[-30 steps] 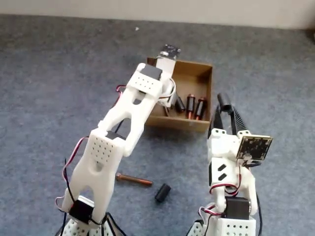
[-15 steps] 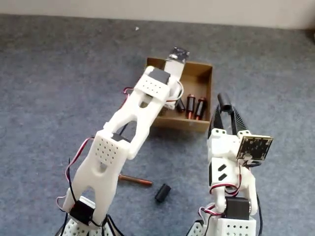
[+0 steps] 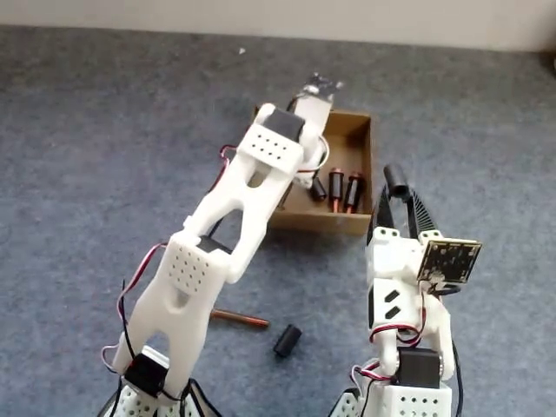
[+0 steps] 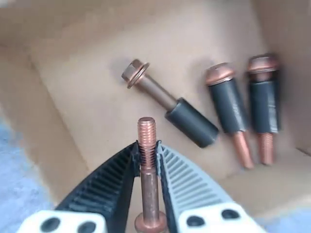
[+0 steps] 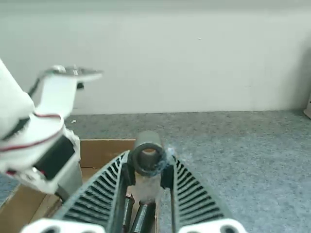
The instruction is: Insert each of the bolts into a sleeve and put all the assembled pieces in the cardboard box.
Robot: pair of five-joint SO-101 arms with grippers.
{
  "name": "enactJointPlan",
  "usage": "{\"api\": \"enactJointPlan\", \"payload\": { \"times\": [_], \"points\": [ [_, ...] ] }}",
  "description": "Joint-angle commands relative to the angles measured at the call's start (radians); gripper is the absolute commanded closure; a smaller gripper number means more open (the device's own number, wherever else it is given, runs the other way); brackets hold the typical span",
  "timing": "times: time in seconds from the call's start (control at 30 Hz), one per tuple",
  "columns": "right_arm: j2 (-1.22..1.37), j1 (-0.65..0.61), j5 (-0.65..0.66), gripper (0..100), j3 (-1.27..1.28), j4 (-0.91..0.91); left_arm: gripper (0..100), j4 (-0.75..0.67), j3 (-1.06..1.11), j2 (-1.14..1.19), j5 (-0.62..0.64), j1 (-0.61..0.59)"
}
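The left tool (image 4: pixel 146 145) hangs over the open cardboard box (image 3: pixel 321 221), its ribbed black fingers (image 4: pixel 109 182) pinching the held bolt (image 4: pixel 146 128), a copper-coloured one, by the shank. The threaded end sticks out past the fingertips and the head sits back near the tool's white base. In the high view the left arm (image 3: pixel 226 226) stretches from the near edge of the desk (image 3: pixel 87 174) across to the box's left side.

Three assembled pieces lie on the box floor (image 4: pixel 87 107). The first piece (image 4: pixel 192 121) lies at a slant, with its black sleeve at the threaded end and a long stretch of bare shank up to the head. The second piece (image 4: pixel 228 104) and the third piece (image 4: pixel 263 104) lie side by side just beyond it, close to the box wall. Their sleeves sit up against the heads and their threaded ends poke out.

The right tool (image 5: pixel 148 160) is raised just off the box's right front corner, clamped on the held sleeve (image 5: pixel 146 141), a black tube whose open bore faces the wrist camera. In the high view that sleeve (image 3: pixel 396 181) stands above the fingertips.

On the desk near the arm bases lie a loose bolt (image 3: pixel 239 318) and, just beside its tip, a loose sleeve (image 3: pixel 287 340), the two not touching.
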Motion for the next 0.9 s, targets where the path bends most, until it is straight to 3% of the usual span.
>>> {"api": "enactJointPlan", "payload": {
  "times": [0.0, 0.23, 0.37, 0.67, 0.87],
  "points": [
    [-0.018, 0.007, -0.006, 99.5, -0.064, -0.036, 99, 0.074, -0.124, -0.124, 0.005, 0.022],
    [-0.018, 0.007, -0.005, 99.5, -0.064, -0.036, 99, 0.218, -0.283, -0.193, 0.003, 0.019],
    [-0.018, 0.007, -0.005, 99.5, -0.064, -0.036, 99, 0.227, -0.26, -0.262, -0.006, 0.013],
    [-0.018, 0.007, -0.003, 99.5, -0.064, -0.036, 99, 0.226, 0.208, -0.595, -0.374, 0.027],
    [-0.018, 0.007, -0.003, 99.5, -0.064, -0.036, 99, 0.224, 0.661, -0.875, -0.755, 0.019]
  ]
}}
